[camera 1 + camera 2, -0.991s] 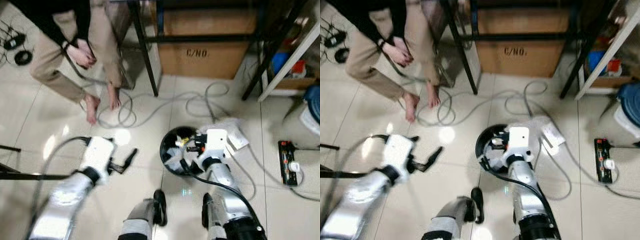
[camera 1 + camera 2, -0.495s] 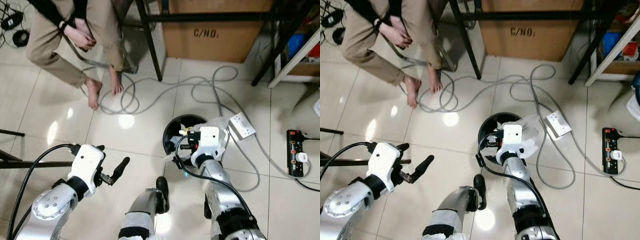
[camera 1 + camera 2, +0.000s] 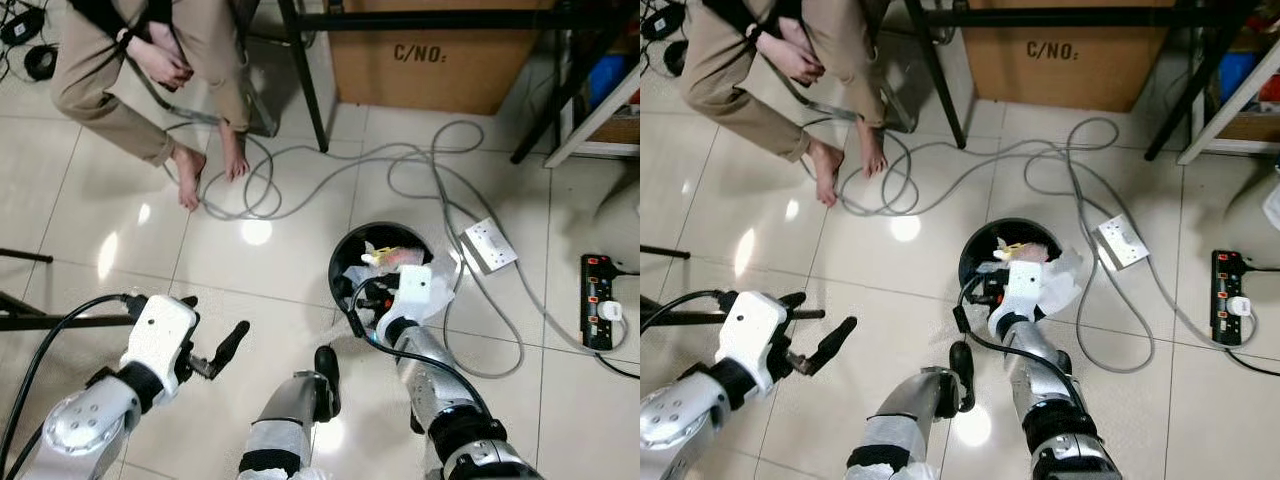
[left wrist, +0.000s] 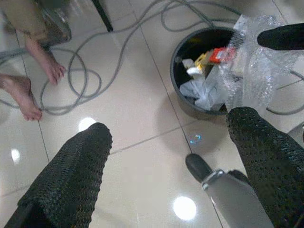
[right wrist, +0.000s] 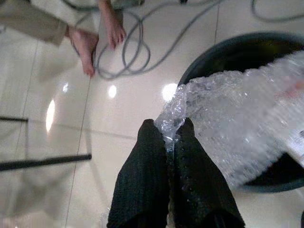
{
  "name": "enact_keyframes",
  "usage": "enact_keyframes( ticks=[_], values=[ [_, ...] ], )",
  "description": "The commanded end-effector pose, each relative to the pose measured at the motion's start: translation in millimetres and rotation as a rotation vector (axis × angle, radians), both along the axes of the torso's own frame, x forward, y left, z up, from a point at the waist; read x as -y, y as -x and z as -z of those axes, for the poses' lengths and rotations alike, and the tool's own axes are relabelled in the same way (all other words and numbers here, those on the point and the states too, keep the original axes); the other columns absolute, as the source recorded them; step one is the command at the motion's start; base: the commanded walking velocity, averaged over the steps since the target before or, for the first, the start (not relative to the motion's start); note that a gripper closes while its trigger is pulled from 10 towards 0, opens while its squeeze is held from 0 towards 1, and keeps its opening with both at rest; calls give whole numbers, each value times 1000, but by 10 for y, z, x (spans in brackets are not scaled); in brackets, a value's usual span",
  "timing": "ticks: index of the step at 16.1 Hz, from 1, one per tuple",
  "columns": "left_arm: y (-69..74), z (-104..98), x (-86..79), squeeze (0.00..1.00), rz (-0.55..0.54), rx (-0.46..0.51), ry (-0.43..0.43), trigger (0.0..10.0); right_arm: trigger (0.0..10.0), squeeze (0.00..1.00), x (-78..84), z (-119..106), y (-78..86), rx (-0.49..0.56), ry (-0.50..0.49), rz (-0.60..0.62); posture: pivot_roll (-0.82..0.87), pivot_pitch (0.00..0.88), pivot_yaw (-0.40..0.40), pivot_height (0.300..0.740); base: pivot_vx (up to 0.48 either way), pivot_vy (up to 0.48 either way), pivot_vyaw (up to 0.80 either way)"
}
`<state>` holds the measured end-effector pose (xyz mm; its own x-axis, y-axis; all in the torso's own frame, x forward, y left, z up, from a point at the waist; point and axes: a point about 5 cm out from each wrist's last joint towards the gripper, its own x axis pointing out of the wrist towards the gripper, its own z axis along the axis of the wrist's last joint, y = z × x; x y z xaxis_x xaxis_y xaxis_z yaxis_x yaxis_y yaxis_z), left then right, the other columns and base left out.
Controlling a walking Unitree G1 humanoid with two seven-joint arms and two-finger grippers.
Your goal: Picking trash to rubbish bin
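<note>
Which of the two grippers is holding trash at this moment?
The right gripper, its fingers pinched on the bubble wrap over the rubbish bin. The left gripper is open over bare floor.

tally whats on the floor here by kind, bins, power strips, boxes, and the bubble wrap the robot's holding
rubbish bin: 1
power strips: 2, a white one and a black one
cardboard box: 1
bubble wrap: 1, pinched in the right tool over the bin
total: 5
The left tool is open and holds nothing.

Bubble wrap [image 5: 237, 128] perhaps hides most bin [image 5: 228, 52] contents
</note>
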<state>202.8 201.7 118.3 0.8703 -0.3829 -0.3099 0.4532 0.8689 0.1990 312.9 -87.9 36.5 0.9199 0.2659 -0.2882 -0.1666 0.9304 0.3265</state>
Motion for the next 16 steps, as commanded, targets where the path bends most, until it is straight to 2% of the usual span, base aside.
enact_keyframes(
  ticks=[1, 5, 7, 9, 11, 14, 16],
  values=[
    [79, 31, -71, 0, -15, -40, -13, 10000, 0, 0, -87, 121, 99, -42, -21, -27, 291, 541, 257, 740, 0, 0, 0],
    [127, 11, -108, 0, -21, -53, -30, 10000, 0, 0, -173, 224, 181, -76, -65, -14, 308, 550, 273, 740, 0, 0, 0],
    [132, 3, -115, 0, -20, -56, -35, 10000, 0, 0, -146, 254, 174, -88, -6, 15, 310, 550, 276, 740, 0, 0, 0],
    [126, -5, -116, 0, -18, -58, -38, 10000, 0, 0, -82, 123, 34, -23, 119, 79, 311, 550, 278, 740, 0, 0, 0],
    [129, 3, -104, 0, -19, -59, -36, 10000, 0, 0, 79, 66, -32, 5, 174, 170, 308, 546, 272, 740, 0, 0, 0],
    [133, 18, -87, 0, -16, -64, -31, 10000, 0, 0, 442, 162, 19, -20, 220, 255, 295, 549, 270, 740, 0, 0, 0],
    [126, 16, -89, 0, -14, -65, -31, 10000, 0, 0, 556, 178, 26, -20, 252, 272, 295, 549, 272, 740, 0, 0, 0]
  ],
)
